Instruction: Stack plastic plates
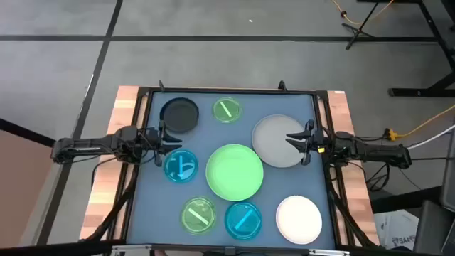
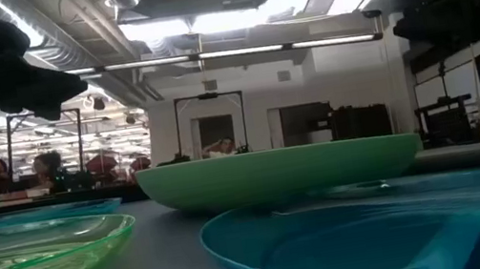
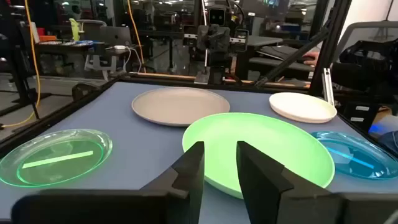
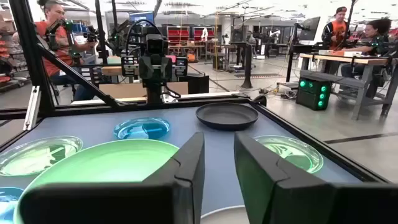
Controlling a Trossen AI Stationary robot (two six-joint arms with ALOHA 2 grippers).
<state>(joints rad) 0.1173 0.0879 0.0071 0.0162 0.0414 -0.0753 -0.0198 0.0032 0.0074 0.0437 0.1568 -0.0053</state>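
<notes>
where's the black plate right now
In the high view the black plate lies at the table's far left corner, beside a small green plate, just beyond the left gripper.

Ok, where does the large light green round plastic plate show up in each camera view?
High: large light green plate at table centre.
Low: middle, rim-on.
Left wrist: behind the fingers.
Right wrist: beside the fingers.
Shared landmark: large grey plate, next to it.
</notes>
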